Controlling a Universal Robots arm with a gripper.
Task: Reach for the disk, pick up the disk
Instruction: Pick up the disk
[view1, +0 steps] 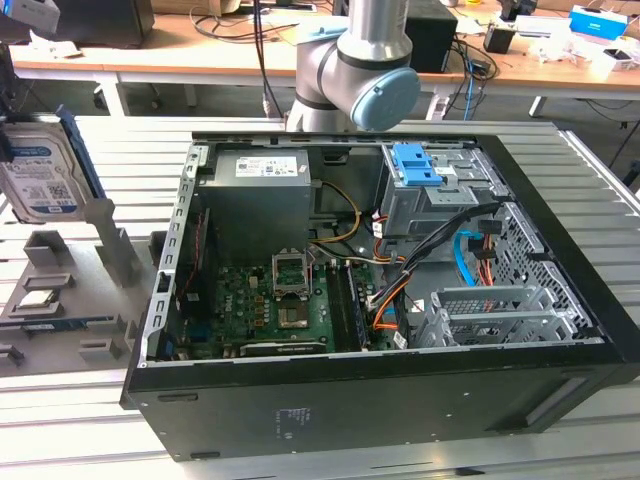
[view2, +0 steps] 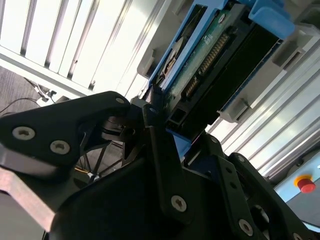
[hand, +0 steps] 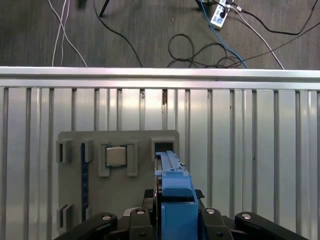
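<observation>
Disk (view1: 40, 170) edge-up in gripper (hand: 174, 195), abv tray (hand: 142, 140)

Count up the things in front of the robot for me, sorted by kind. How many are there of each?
PC case: 1
tray: 1
disk: 1
chip: 1
blue stick: 1
Total: 5

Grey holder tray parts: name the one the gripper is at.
The disk, blue-edged and standing on edge, right at the gripper. The square chip and the blue strip sit apart from it.
</observation>
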